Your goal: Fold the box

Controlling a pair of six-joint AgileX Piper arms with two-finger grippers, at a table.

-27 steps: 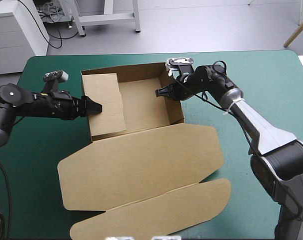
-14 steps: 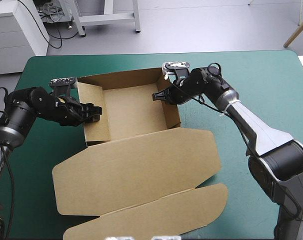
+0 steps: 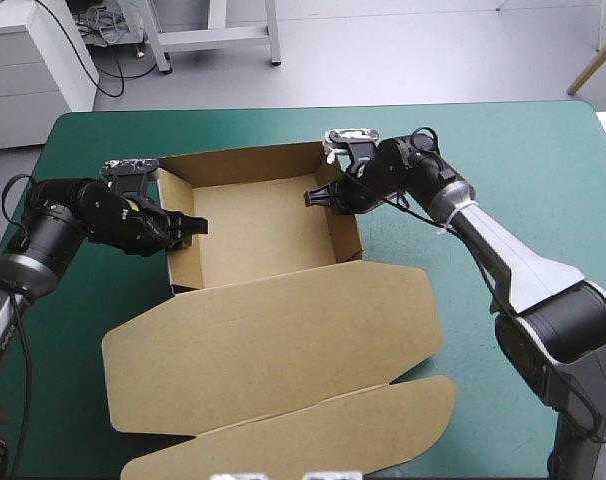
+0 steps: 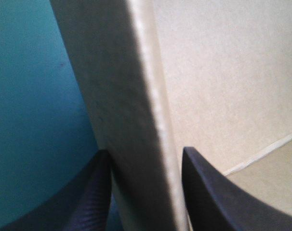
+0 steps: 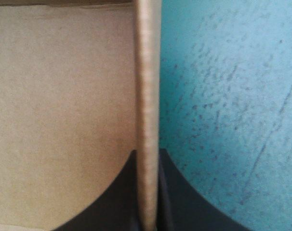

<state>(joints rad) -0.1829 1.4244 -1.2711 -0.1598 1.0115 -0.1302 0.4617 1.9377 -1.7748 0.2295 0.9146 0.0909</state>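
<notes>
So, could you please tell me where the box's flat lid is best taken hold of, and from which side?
Probably the lid by its angled right edge, coming from the table's right: it lies flat, so a finger must slide under a free edge.

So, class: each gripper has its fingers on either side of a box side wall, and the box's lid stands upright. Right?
Not quite: the lid lies flat on the teal-green cover, as the high view shows. The left gripper and right gripper do each straddle a side wall of the box.
</notes>
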